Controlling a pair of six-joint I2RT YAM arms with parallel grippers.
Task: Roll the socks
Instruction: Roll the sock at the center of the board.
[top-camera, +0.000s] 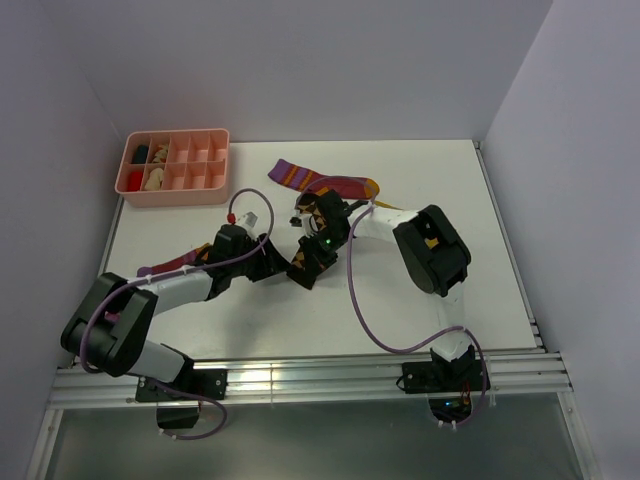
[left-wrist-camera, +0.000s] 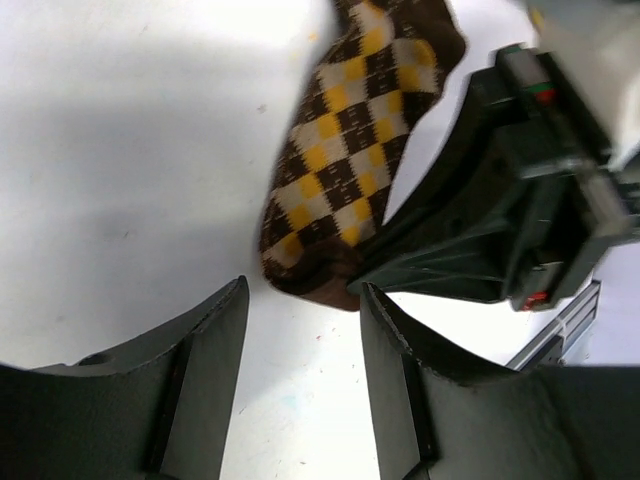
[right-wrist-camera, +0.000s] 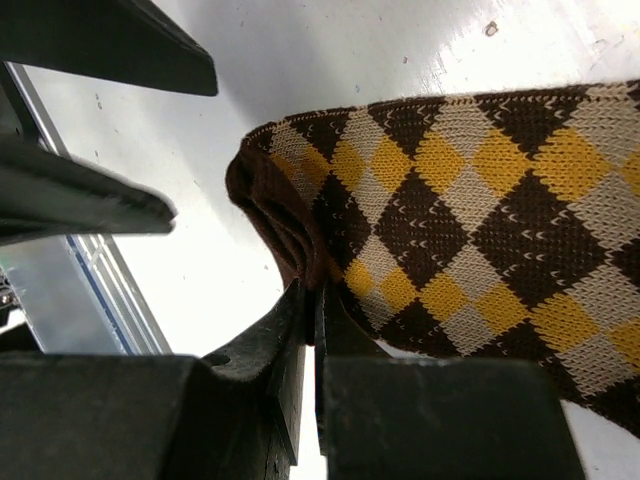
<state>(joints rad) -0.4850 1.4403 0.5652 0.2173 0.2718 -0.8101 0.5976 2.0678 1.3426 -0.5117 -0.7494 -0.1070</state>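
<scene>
Shut on just the edge of the diamond-check sock (right-wrist-camera: 450, 190), the right gripper (right-wrist-camera: 312, 300) may drop it; the left gripper (left-wrist-camera: 300, 330) hangs half-open, empty.

1. Reaching low and forward with the left arm (top-camera: 185, 288); left gripper (left-wrist-camera: 300, 310) half open, gripping nothing.
2. Bent inward at the right arm (top-camera: 430, 255); pinching, in the closed right gripper (right-wrist-camera: 315, 300), the edge of a checked sock (right-wrist-camera: 480, 200).

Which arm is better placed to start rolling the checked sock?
Right, probably: the right gripper is shut on the diamond-check sock at its end, while the left gripper hangs open beside it.
</scene>
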